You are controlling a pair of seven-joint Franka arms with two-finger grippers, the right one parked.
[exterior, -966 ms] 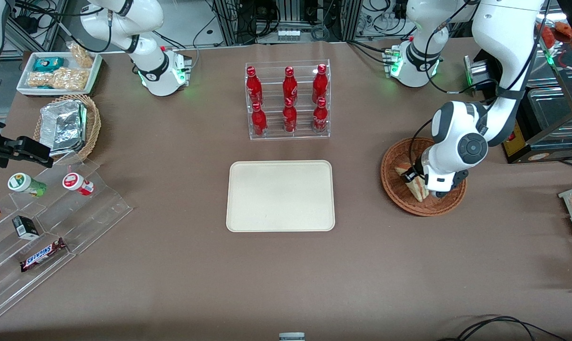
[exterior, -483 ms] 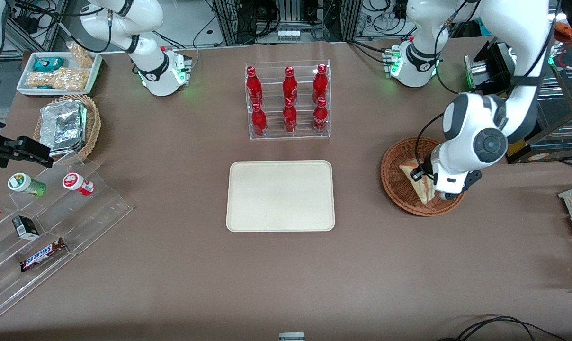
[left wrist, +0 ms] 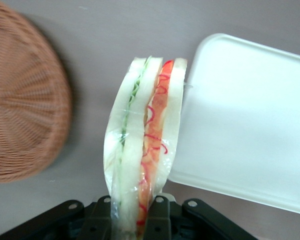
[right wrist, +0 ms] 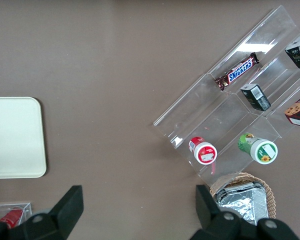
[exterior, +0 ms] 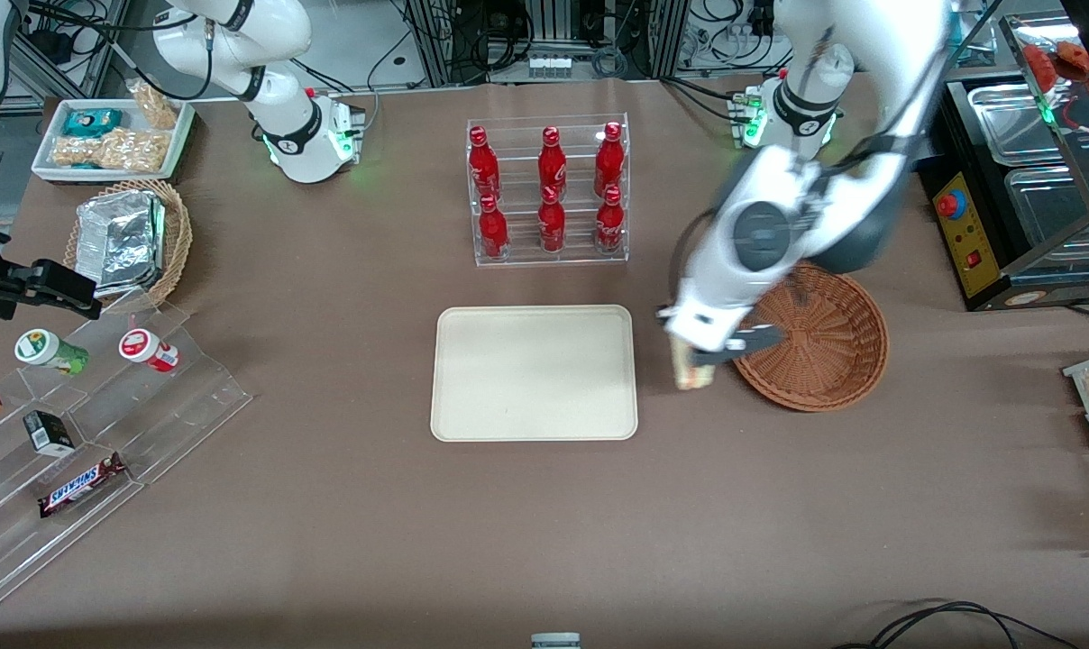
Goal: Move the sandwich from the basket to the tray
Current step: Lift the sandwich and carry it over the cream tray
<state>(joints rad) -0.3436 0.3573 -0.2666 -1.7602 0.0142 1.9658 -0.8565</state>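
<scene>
1. The gripper of the left arm is up in the air over the bare table, between the basket and the tray.
2. Its two black fingers are closed tight on the sandwich, one on each side of the bread.
3. The sandwich is out of the basket. It is not on the tray yet.
4. From the wrist camera the sandwich sticks out from the gripper with its cut side showing (white bread, a green layer and a red-orange layer, all in a clear wrap).
5. In that same view the tip of the sandwich is just by the rounded corner of the tray, and the basket is a little way off.
6. In the front view the sandwich is only a pale blurry bit under the gripper, just beside the rim of the basket.
7. The basket is round, brown and woven. Nothing is in it.
8. The tray is flat and cream, with nothing on it. It lies in the middle of the table.
9. A clear rack of red bottles stands farther from the front camera than the tray.
10. Toward the parked arm's end of the table there is a lighter basket with a silver foil pack in it.
11. Nearer the front camera than that is a clear step stand with small snacks, like a Snickers bar.
</scene>
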